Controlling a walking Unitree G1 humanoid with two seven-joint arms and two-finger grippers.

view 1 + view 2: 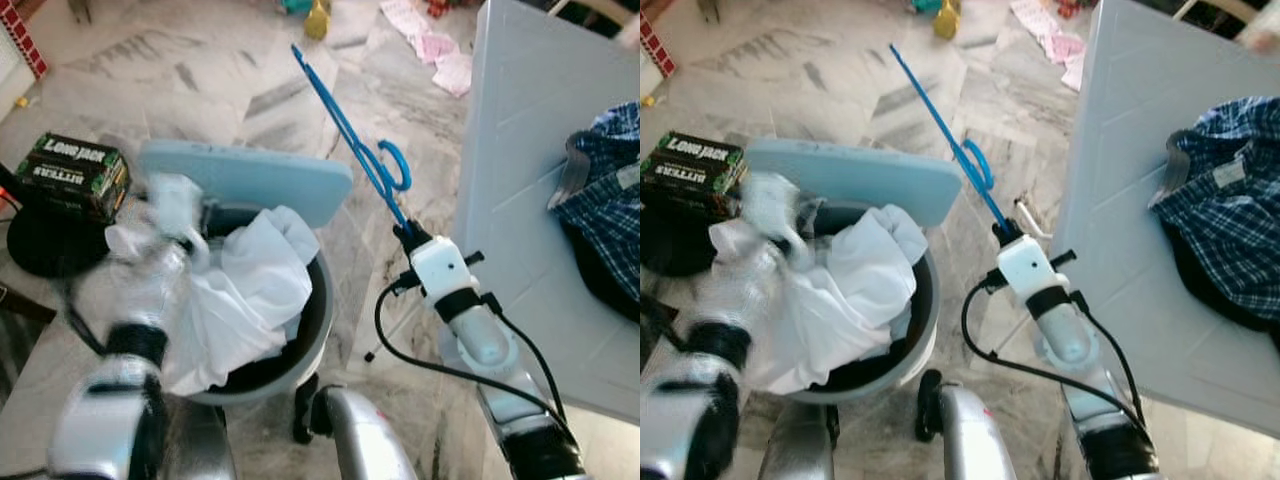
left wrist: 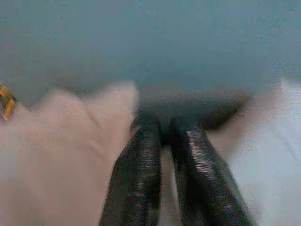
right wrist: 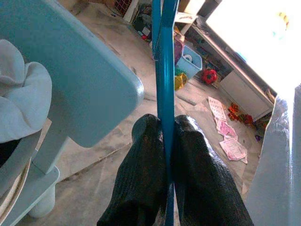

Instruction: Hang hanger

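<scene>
We see right gripper (image 1: pixel 404 232) clamped on blue hanger (image 1: pixel 345 135), hanger slanting up over marble floor (image 1: pixel 200 80), hook near gripper. White table (image 1: pixel 520 200) at right, plaid shirt (image 1: pixel 605 190) at its right edge. Our left arm (image 1: pixel 130 340), blurred, at basket (image 1: pixel 315 320) holding white cloth (image 1: pixel 250 290). Pale blue chair backrest stands behind. Green box (image 1: pixel 72 172) at left.
</scene>
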